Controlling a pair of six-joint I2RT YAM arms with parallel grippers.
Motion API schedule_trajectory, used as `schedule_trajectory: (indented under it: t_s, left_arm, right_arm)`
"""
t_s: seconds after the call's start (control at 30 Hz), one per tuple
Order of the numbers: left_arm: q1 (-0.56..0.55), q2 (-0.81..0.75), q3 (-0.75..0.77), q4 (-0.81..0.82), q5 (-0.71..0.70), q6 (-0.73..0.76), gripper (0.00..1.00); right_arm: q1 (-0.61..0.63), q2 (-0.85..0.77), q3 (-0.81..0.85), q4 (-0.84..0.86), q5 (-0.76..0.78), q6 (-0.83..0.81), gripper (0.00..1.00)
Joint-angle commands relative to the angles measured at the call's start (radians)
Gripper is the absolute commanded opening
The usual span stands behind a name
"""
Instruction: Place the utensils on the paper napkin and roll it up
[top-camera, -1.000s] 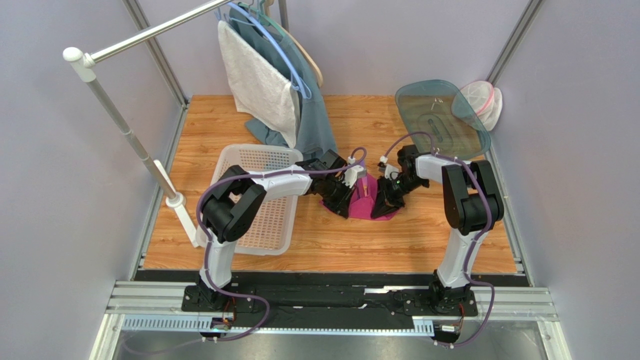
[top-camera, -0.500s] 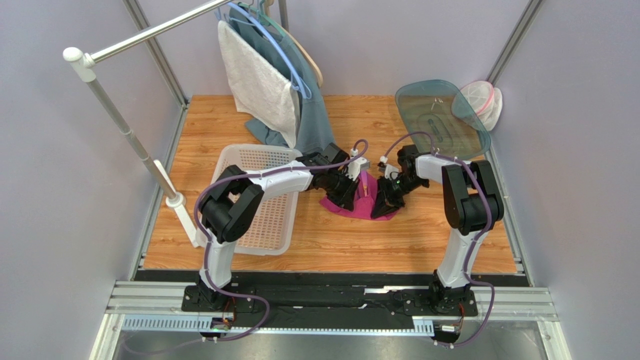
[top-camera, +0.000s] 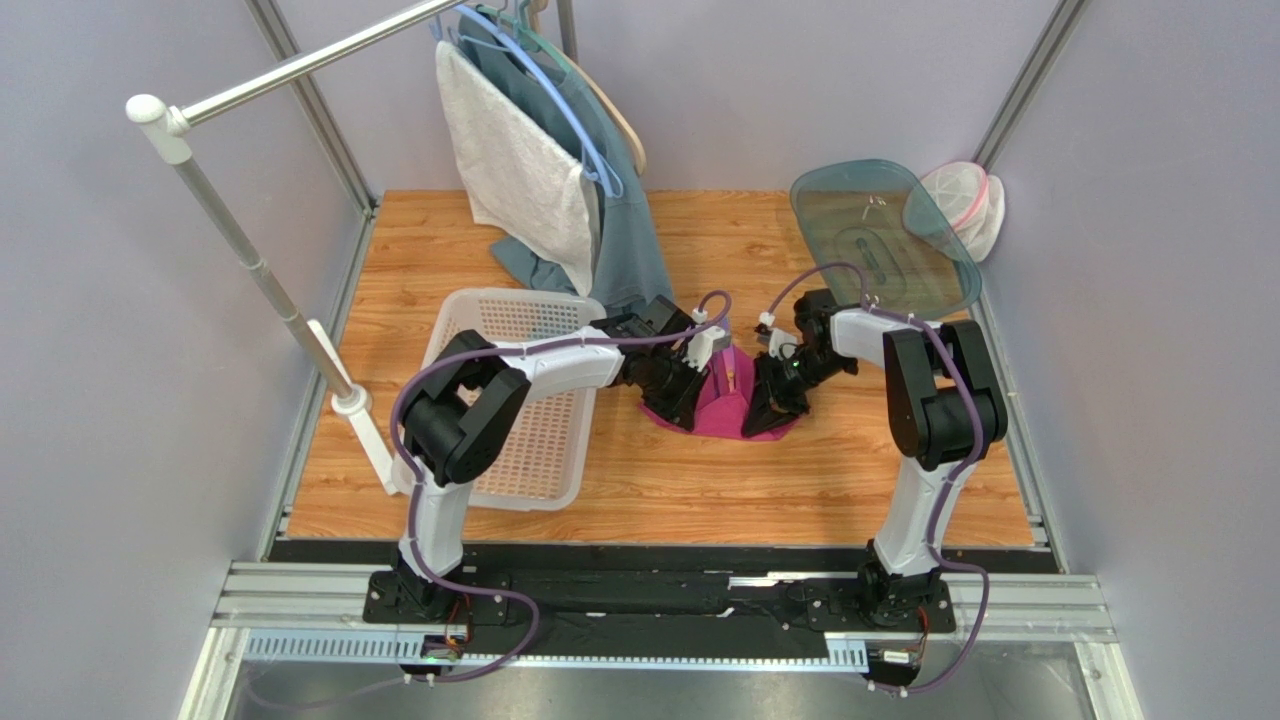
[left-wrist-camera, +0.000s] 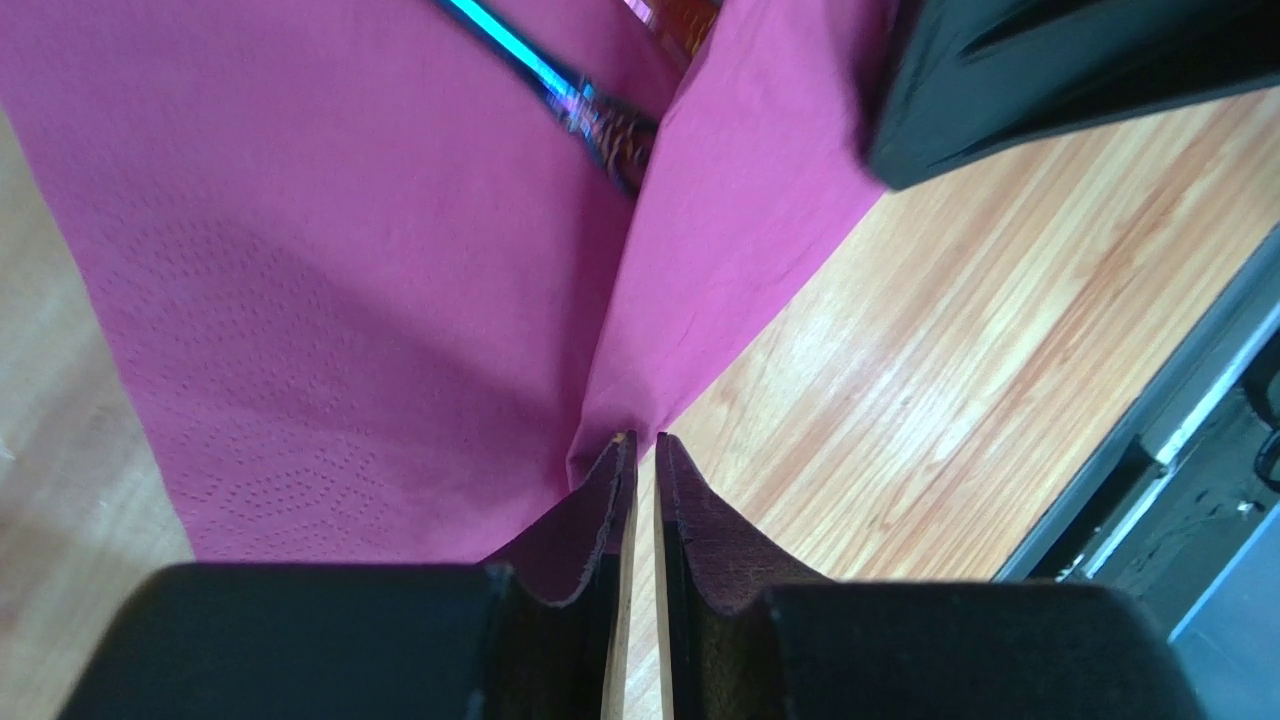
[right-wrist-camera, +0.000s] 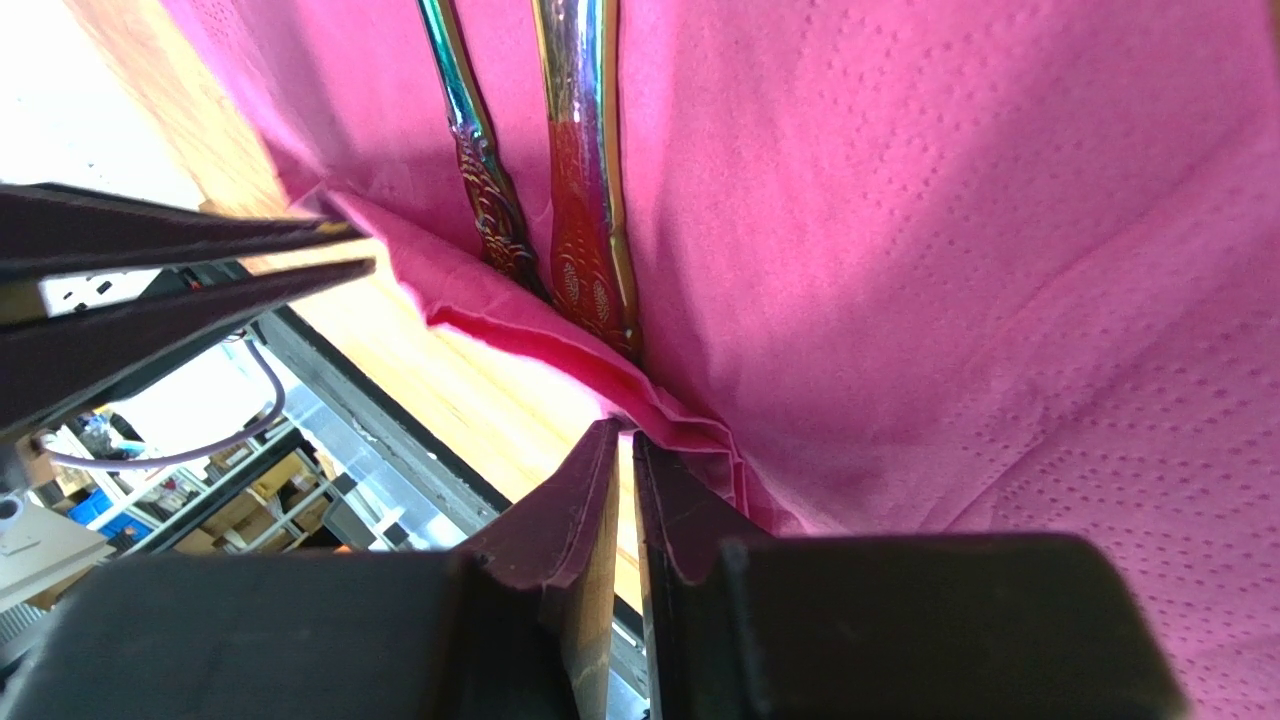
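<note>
The magenta paper napkin lies on the wooden table between both grippers, its sides lifted into folds. The utensils rest along its middle: two shiny handles in the right wrist view, one bluish handle in the left wrist view. My left gripper sits at the napkin's left side. Its jaws stand a thin slit apart, and a raised napkin ridge ends right at the tips. My right gripper sits at the napkin's right side, its tips shut on a bunched, pleated edge.
A white basket stands left of the napkin under the left arm. A grey-white towel and a teal cloth hang from a rack at the back. A tinted lid and a mesh pouch lie at the back right.
My left gripper pulled slightly back and right, then returned to the napkin's left side, its jaws a little wider than before. The right gripper has stayed put.
</note>
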Motion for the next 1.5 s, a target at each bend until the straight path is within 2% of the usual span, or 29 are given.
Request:
schedule_trajectory:
  t_s: [0.0,0.33,0.63,0.93,1.07,1.47]
  left_arm:
    - [0.009,0.005,-0.033,-0.027,-0.016,0.003,0.16]
    - [0.011,0.002,-0.076,-0.032,0.010,0.003,0.14]
    - [0.011,-0.004,-0.061,0.005,0.073,0.004,0.14]
    - [0.011,-0.148,-0.121,0.276,0.149,-0.060,0.23]
    - [0.009,-0.093,-0.034,0.303,0.118,-0.072,0.27]
    - [0.009,0.083,0.132,0.303,0.092,-0.138,0.28]
  right_arm:
    - [0.003,0.010,0.026,0.033,0.069,-0.012,0.15]
    - [0.003,-0.002,0.042,0.023,0.071,-0.015,0.15]
    - [0.005,-0.034,0.046,0.049,-0.004,0.034,0.17]
    - [0.005,-0.002,0.040,0.043,0.025,0.013,0.16]
    - [0.005,0.000,0.042,0.043,0.023,0.013,0.16]
    - [0.005,-0.013,0.054,0.036,0.007,0.028,0.17]
